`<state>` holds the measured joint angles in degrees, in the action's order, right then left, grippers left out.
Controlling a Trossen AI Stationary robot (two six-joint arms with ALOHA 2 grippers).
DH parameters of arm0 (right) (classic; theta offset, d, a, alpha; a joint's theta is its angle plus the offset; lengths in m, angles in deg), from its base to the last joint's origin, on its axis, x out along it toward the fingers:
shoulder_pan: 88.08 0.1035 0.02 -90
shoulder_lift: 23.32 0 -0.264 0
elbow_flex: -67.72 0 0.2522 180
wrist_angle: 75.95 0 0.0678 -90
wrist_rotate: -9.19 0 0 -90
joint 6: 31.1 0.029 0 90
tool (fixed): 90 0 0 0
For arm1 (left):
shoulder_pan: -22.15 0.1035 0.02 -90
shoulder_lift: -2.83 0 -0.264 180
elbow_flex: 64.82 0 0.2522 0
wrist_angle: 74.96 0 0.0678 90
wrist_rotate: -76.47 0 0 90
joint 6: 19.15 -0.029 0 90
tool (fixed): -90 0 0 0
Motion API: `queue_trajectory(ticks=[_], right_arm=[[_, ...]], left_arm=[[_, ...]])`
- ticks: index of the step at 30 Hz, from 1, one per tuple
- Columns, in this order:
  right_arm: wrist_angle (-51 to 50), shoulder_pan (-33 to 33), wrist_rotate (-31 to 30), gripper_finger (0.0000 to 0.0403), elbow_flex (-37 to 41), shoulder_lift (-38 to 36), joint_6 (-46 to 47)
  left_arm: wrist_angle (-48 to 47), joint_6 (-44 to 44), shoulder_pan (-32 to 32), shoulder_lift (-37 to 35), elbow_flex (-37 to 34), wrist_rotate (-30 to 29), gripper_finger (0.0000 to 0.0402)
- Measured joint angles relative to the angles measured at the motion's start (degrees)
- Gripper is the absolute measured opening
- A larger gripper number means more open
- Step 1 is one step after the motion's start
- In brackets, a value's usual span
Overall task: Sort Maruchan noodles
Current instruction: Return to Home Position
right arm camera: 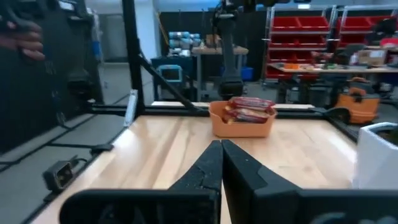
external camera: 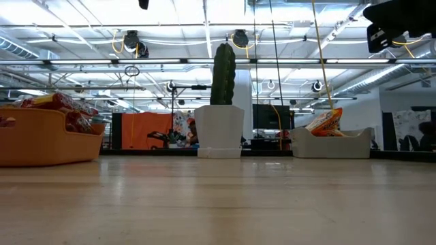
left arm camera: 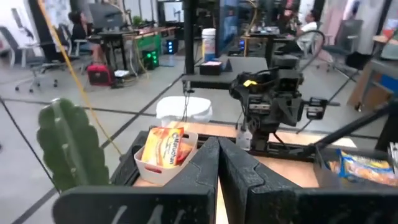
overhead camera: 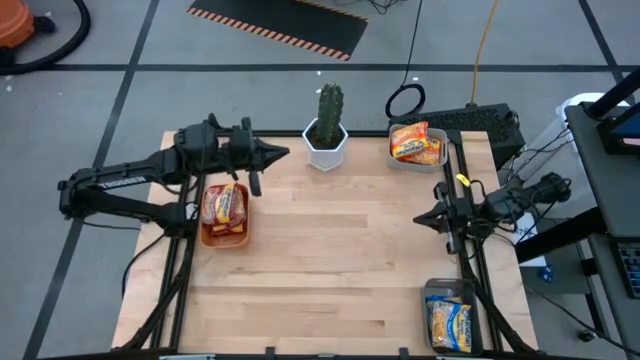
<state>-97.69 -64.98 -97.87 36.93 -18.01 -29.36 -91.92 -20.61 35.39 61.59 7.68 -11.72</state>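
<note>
Red-orange noodle packets lie stacked in an orange bin near the table's left edge. Orange-yellow packets sit in a grey bin at the far right, also the packets in the left wrist view. Blue and yellow packets fill a clear bin at the near right corner. My left gripper is shut and raised above the far left of the table, pointing right. My right gripper is shut and raised at the right edge, pointing left. Neither touches anything.
A cactus in a white hexagonal pot stands at the middle of the far edge. The bare wooden tabletop spreads between the three bins. A black power box and cables lie beyond the far right corner.
</note>
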Motion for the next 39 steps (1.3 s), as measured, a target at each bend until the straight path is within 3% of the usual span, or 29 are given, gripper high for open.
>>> queue_trajectory(ticks=[6, 14, 23, 39], right_arm=[[0.2, -1.3, 4.5, 0.0000, 3.2, -1.8, 0.8], [6.9, -2.6, 6.4, 0.0000, 8.5, -1.9, 4.6], [17.3, -4.3, 6.7, 0.0000, 15.4, -1.8, 5.6], [14.6, -7.9, 5.3, 0.0000, 15.8, -1.8, 4.5]], left_arm=[[0.1, -2.1, -1.0, -0.2, -3.0, -0.1, 0.0012], [8.1, 0.1, -1.1, -3.4, -13.2, 0.5, 0.0012], [17.2, 4.0, -1.1, -13.6, -26.7, 0.5, 0.0012], [14.5, 4.7, -2.4, -30.7, -38.0, 0.5, 0.0012]])
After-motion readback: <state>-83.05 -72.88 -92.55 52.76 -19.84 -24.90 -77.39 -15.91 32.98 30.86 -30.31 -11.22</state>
